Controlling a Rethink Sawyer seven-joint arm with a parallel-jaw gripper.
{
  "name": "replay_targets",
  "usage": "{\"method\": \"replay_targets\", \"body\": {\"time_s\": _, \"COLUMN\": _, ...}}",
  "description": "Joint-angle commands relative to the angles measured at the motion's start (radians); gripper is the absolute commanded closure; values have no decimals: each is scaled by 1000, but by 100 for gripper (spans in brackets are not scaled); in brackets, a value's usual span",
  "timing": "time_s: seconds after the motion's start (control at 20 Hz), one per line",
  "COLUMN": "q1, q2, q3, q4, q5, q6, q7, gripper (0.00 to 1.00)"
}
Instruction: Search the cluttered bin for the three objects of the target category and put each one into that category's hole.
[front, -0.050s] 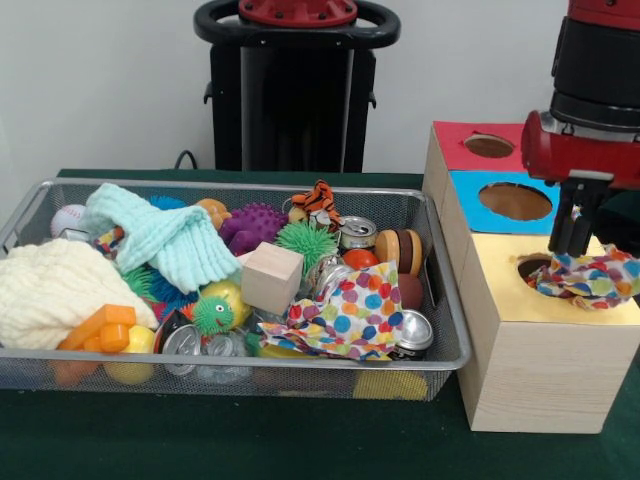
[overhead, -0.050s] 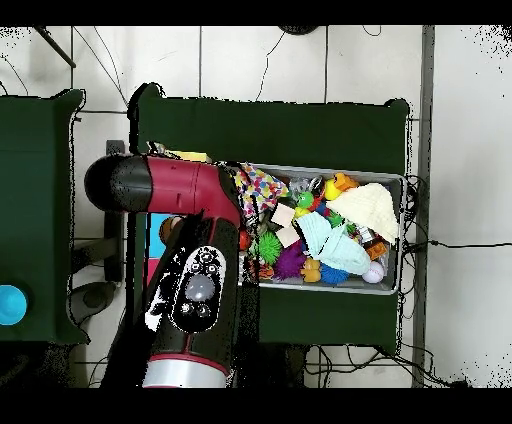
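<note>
A: Where is the claw (front, -0.050s: 572, 240) sitting in the front view?

B: It is hanging over the yellow hole (front, -0.050s: 533, 268) of the wooden box (front, -0.050s: 535, 350), with a polka-dot cloth (front, -0.050s: 590, 277) bunching at that hole's edge just below it. Whether the claw is gripping that cloth or has let go, I cannot tell; the black tip is hiding the contact.

A: And the overhead view?

B: There the red arm (overhead, -0.050s: 190, 250) is covering the box almost entirely, so the claw and the hole are not showing. Only slivers of the yellow, blue and red panels are peeking out beside the arm.

A: What is lying in the wire bin (front, -0.050s: 440, 290)?

B: The front view is showing a second polka-dot cloth (front, -0.050s: 345, 318) draped over cans near the bin's box-side end, a mint knitted cloth (front, -0.050s: 165, 240) toward the middle, and a cream knitted cloth (front, -0.050s: 50, 290) at the other end. A wooden cube (front, -0.050s: 271, 278) is standing between the mint cloth and the dotted one.

A: Is the overhead view adding anything?

B: It is showing the green desk (overhead, -0.050s: 300, 130) around the bin, and the dotted cloth (overhead, -0.050s: 258, 190) in the bin lying right against the arm's edge. The front view alone is showing the box's red hole (front, -0.050s: 489, 146) and blue hole (front, -0.050s: 515, 201), both uncovered.
</note>
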Motion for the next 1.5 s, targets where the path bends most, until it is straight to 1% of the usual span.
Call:
{"method": "replay_targets", "body": {"time_s": 0.05, "q1": -3, "q2": 55, "q3": 68, "q4": 78, "q5": 9, "q6": -33, "q7": 216, "gripper": 100}}
{"method": "replay_targets", "body": {"time_s": 0.3, "q1": -13, "q2": 54, "q3": 91, "q4": 98, "q5": 15, "q6": -15, "q7": 192, "gripper": 100}}
{"method": "replay_targets", "body": {"time_s": 0.6, "q1": -4, "q2": 61, "q3": 94, "q4": 91, "q5": 13, "q6": 1, "q7": 190, "gripper": 100}}
{"method": "replay_targets", "body": {"time_s": 0.75, "q1": 5, "q2": 69, "q3": 77, "q4": 75, "q5": 3, "q6": 23, "q7": 193, "gripper": 100}}
{"method": "replay_targets", "body": {"time_s": 1.2, "q1": 54, "q2": 87, "q3": -23, "q4": 30, "q5": -43, "q6": 81, "q7": 216, "gripper": 100}}
{"method": "replay_targets", "body": {"time_s": 1.5, "q1": 49, "q2": 132, "q3": -32, "q4": -14, "q5": -38, "q6": 99, "q7": 196, "gripper": 100}}
